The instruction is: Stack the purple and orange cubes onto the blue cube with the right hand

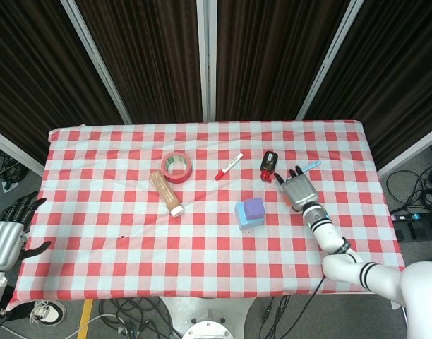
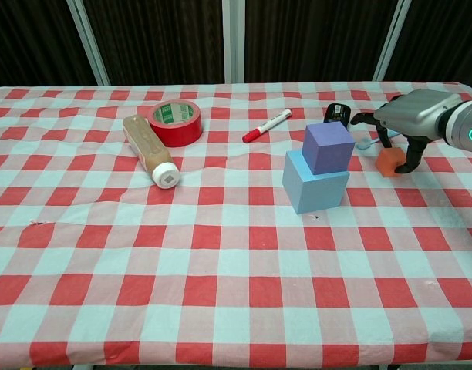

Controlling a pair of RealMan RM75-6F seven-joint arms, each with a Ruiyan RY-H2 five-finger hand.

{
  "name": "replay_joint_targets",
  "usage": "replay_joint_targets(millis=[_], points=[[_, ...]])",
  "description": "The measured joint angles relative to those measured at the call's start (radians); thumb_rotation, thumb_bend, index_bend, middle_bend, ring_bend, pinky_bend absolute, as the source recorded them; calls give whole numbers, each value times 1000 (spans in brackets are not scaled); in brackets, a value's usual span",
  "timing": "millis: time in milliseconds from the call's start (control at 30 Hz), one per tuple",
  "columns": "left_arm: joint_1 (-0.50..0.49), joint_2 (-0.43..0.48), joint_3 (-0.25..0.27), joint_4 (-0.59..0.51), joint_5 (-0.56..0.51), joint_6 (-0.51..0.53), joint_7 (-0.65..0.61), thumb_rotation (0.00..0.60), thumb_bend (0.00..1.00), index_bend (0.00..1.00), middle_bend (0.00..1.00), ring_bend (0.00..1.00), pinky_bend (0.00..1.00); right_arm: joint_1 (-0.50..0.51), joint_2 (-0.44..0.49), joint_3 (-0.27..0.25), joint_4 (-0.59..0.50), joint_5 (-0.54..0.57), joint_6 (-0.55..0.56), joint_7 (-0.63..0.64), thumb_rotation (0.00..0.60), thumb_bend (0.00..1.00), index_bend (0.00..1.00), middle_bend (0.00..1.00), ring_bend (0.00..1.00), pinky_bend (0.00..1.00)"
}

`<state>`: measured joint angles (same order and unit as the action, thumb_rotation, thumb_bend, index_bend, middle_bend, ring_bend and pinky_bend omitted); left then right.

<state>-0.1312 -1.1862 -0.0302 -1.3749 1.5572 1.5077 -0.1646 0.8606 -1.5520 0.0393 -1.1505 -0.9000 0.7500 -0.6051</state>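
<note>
Chest view shows my right hand (image 2: 409, 123) lowered over the orange cube (image 2: 388, 162), with fingers curled down on either side of it; one finger (image 2: 413, 158) hooks around the cube's right face. I cannot tell whether the cube is actually clamped or only bracketed. The cube sits on the checked tablecloth (image 2: 220, 254), near the right of the stack and apart from it.

The purple cube (image 2: 328, 146) rests on top of the blue cube (image 2: 315, 182), turned slightly out of line with it. From the head view, the purple cube (image 1: 254, 207) covers most of the blue cube (image 1: 242, 215), and the right hand (image 1: 298, 189) hides most of the orange cube.

My left hand (image 1: 8, 233) hangs off the table's left edge, fingers apart, holding nothing.

Other items noted: a red tape roll (image 2: 175, 122), a tan bottle (image 2: 149, 149) lying on its side just beside the roll, a red marker (image 2: 267, 126), a small black object (image 2: 338, 114) behind the stack, and a light blue stick (image 2: 365, 142) partly hidden under the right hand.
</note>
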Motion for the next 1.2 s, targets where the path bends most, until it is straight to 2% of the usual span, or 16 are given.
replay_joint_targets(millis=[467,700,833,1033,1200], points=[[1,-3,0,2,-2,0,-8,600,173,203,184,132,241,-10,-4,4,4,-29,10,7,600,153,0,503,163,89],[0,0,-2,-2,-3,-1,-9,600,172,203,184,132,241,-10,38,17,-64,-39,41,-4,600,153,0,502,163,89],[-2,0,-4,-6,-1,-1,-6,600,173,203,184,132,241,-7,97,31,-164,-46,83,-32,600,150,0,498,163,89],[-6,0,-5,-15,2,-3,2,600,173,203,184,132,242,10,222,65,-397,-38,167,-133,600,143,0,497,163,89],[-9,4,-5,-23,3,-6,7,600,172,203,184,132,241,48,315,102,-599,21,226,-261,600,144,0,497,163,89]])
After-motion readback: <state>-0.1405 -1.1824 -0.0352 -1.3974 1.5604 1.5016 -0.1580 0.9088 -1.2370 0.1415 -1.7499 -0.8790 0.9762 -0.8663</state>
